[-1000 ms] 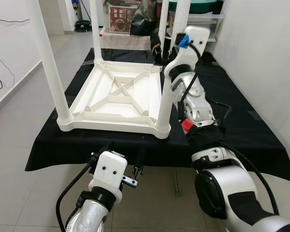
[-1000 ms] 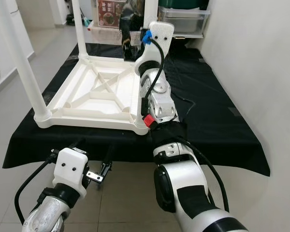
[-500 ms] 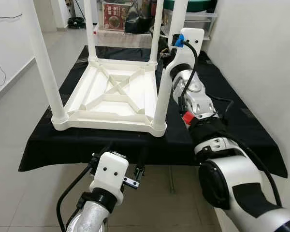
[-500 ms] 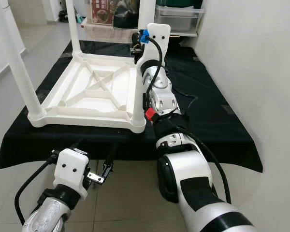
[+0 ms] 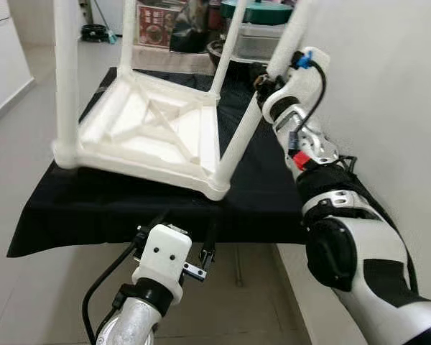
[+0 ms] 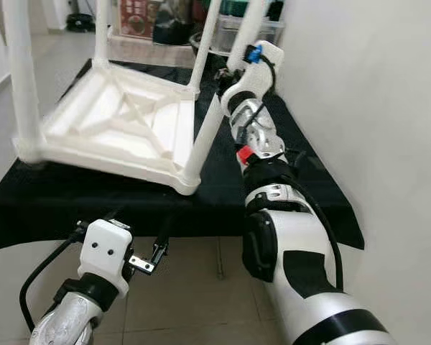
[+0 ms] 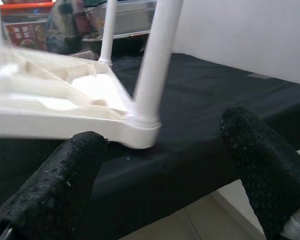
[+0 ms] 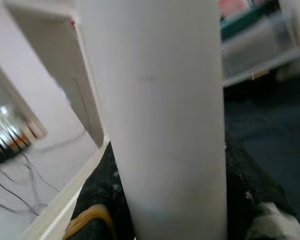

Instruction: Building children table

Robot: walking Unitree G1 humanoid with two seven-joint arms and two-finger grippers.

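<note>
Table (image 5: 161, 133): plain white plastic. Cloth (image 5: 273, 194) beneath: solid black. Gripper fingers (image 7: 260, 165): black, textured. Floor (image 5: 29, 302): beige tiles.

No lettering can be read; the print on the red box (image 5: 160, 16) is too blurred

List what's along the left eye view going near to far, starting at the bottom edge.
Left end effector → black cloth's front edge → upturned white table's near corner → right end effector on the table leg → clear storage box.
</note>
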